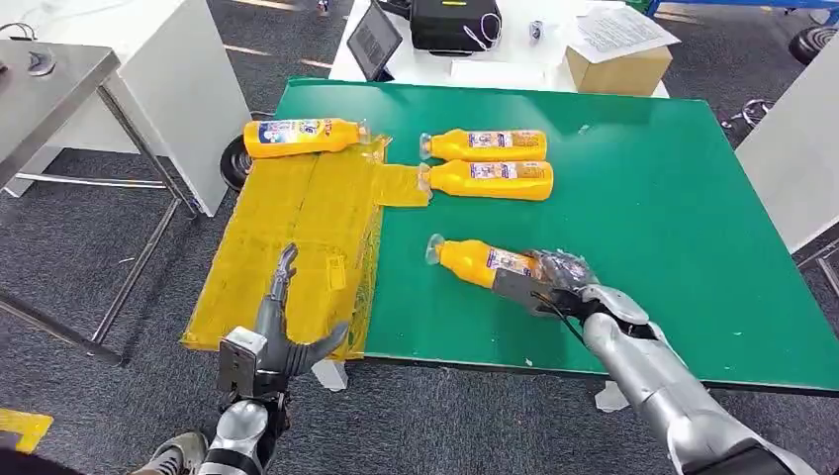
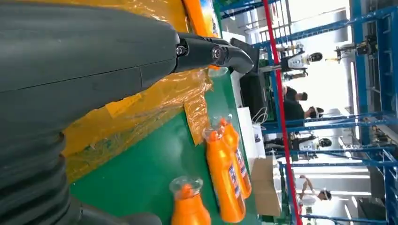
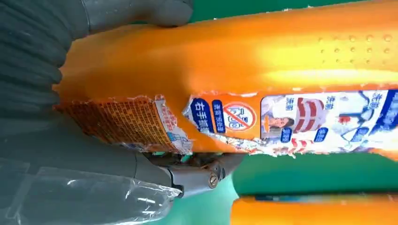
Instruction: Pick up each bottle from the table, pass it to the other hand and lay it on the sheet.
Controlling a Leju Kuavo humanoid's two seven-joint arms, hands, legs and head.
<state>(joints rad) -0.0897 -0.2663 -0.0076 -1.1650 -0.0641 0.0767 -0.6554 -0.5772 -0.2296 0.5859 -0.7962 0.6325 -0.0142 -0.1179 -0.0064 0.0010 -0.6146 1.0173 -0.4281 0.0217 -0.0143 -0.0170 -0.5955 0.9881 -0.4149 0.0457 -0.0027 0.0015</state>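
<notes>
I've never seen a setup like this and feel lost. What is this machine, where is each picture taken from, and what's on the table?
It is a humanoid robot with two silver arms. One picture looks down from its head; the other two come from cameras at its wrists. A green table carries a yellow plastic sheet and four orange plastic bottles. One bottle lies on the sheet, two lie side by side on the green. The right hand grips the nearest bottle. The left hand hovers open over the sheet.

My silver right hand (image 1: 554, 282) grips an orange bottle (image 1: 485, 262) with a blue-and-white label on the green table (image 1: 643, 198); beside it lies a yellow sheet (image 1: 297, 237).
</notes>
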